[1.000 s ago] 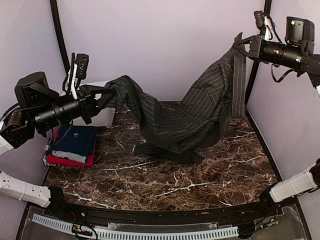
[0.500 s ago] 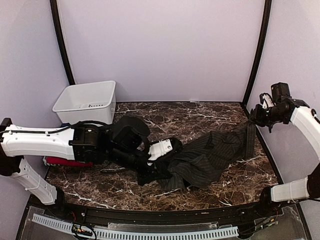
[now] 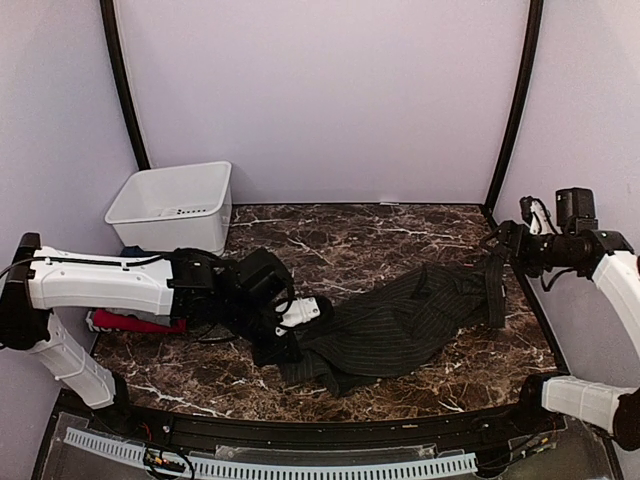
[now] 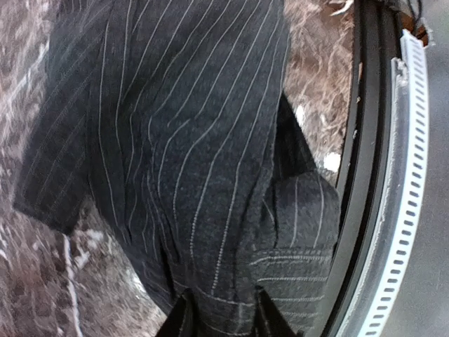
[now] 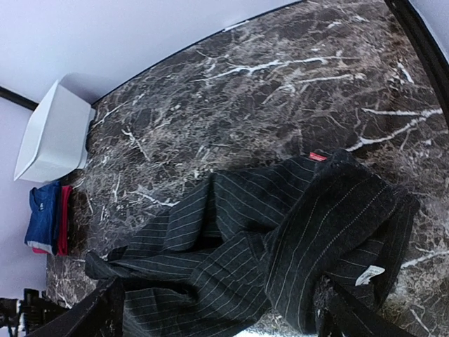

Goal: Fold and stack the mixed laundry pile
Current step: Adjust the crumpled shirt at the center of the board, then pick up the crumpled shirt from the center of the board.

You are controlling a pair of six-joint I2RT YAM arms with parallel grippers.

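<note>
The dark charcoal pinstriped shirt (image 3: 400,320) lies crumpled across the marble table (image 3: 400,230), from near the centre front to the right side. My left gripper (image 3: 290,340) sits low at the shirt's left end. In the left wrist view a fold of the striped cloth (image 4: 196,140) runs between the two fingers of that gripper (image 4: 224,319), which are partly open. My right gripper (image 3: 497,243) hovers over the shirt's right end, open. Its fingers (image 5: 109,305) stand wide apart above the cloth (image 5: 280,239), holding nothing. The folded red T-shirt (image 3: 125,323) and navy blue T-shirt (image 5: 42,210) lie stacked at the left edge, partly hidden by my left arm.
A white plastic bin (image 3: 175,205) stands at the back left corner. Purple walls close in the table on three sides. A black rail with a white perforated strip (image 4: 414,175) runs along the front edge, close to my left gripper.
A second ago both grippers held the shirt stretched high in the air. It has come down onto the table. The right gripper has opened and let go.
</note>
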